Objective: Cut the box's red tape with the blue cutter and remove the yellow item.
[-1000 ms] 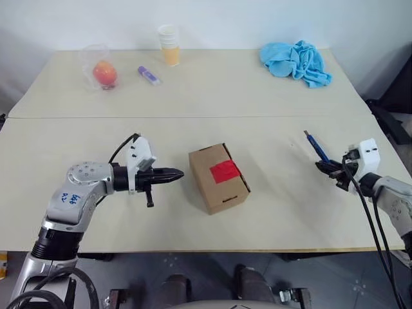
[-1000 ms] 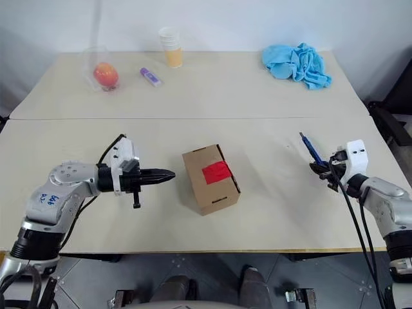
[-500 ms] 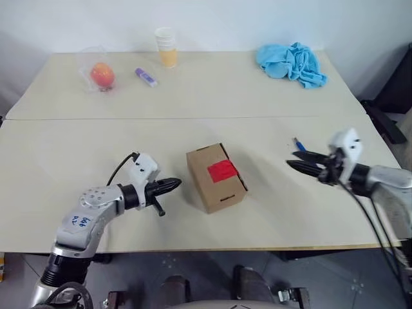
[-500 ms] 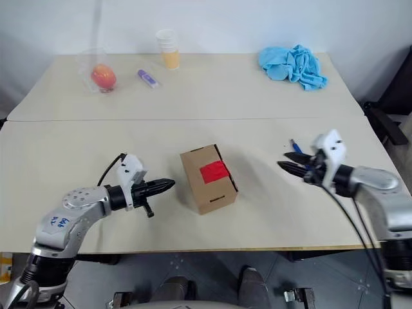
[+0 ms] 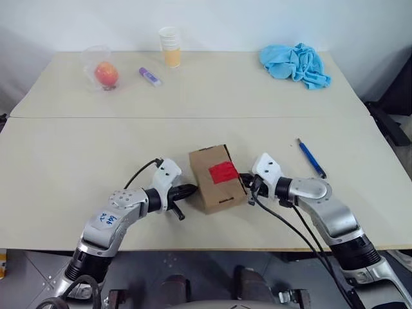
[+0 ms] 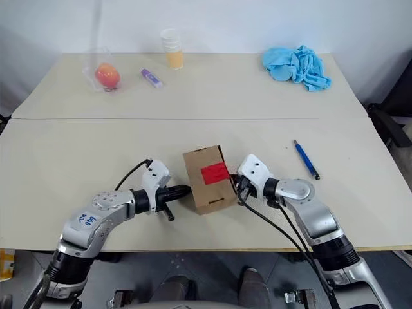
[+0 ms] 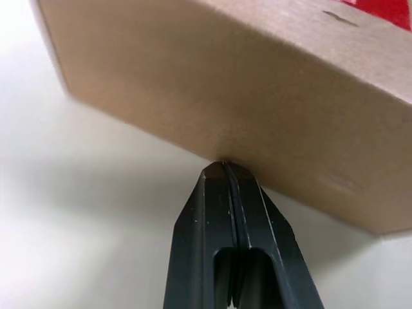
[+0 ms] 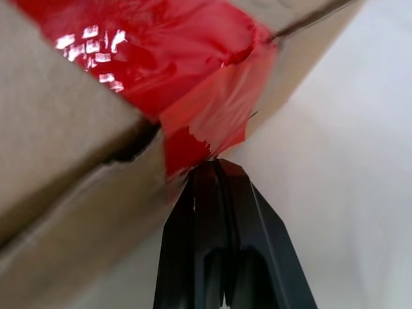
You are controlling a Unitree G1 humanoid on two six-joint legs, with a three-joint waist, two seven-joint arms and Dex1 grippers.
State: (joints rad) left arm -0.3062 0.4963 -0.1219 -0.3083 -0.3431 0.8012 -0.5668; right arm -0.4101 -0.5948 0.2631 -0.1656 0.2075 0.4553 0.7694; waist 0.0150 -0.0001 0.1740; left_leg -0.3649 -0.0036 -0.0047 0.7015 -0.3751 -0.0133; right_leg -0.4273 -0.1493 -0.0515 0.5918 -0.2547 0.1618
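- The left gripper (image 5: 191,190) is pinched shut on nothing, its tip pressed to the box's (image 5: 217,177) left side wall, low down.
- The right gripper (image 6: 235,185) is likewise closed and empty, its tip at the box's right edge, where the torn end of the red tape (image 8: 193,96) hangs over the side.
- Step in hand, as I judge it: bracing the box from both sides, perhaps to open it; the tape looks ragged at the edge, but whether the seam is cut through I cannot tell.
- The cutter (image 5: 311,158) lies on the worktop (image 5: 77,148), well to the right of the box and apart from both grippers.
- Next move likely calls for one tip to hold the box while the other works under a flap.
- Both forearms lie low over the worktop, angled inward and slightly down toward the box.
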